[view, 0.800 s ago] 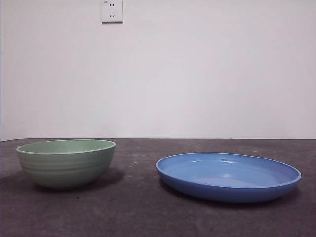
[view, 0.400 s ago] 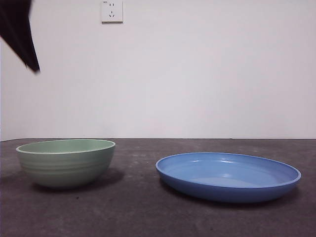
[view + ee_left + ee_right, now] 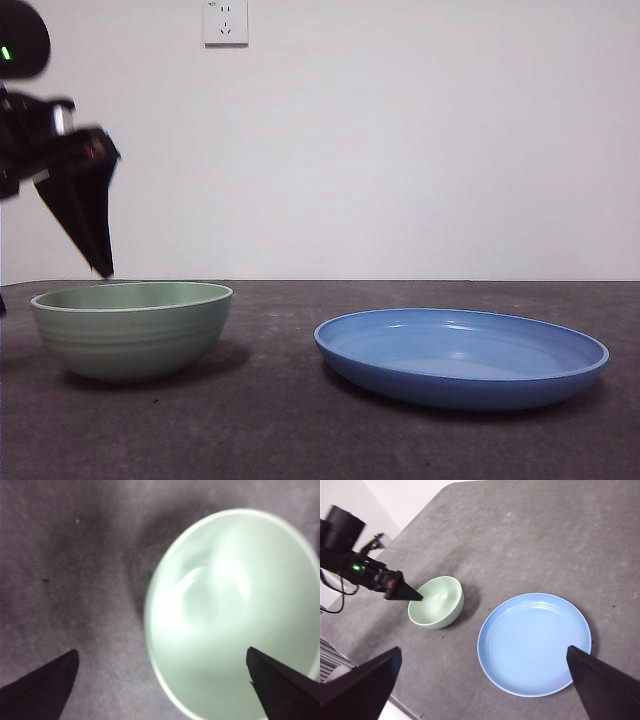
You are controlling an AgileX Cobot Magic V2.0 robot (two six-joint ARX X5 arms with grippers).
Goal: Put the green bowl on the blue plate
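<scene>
The green bowl (image 3: 130, 330) stands upright on the dark table at the left. The blue plate (image 3: 460, 360) lies to its right, apart from it. My left gripper (image 3: 161, 651) is open and empty. It hangs just above the bowl (image 3: 235, 610), with one jaw over the inside and the other outside the rim. In the front view it (image 3: 60, 275) comes in from the top left. My right gripper (image 3: 484, 650) is open and empty, high above the table, looking down on the bowl (image 3: 436, 601), the plate (image 3: 535, 642) and the left gripper (image 3: 402, 592).
A white wall with a socket (image 3: 226, 22) stands behind the table. The table's edge (image 3: 395, 697) runs close to the bowl's side. Bare grey tabletop (image 3: 530, 545) lies beyond the bowl and plate.
The left arm has come down from the top left corner to just above the bowl's left rim. The bowl and the plate have not moved.
</scene>
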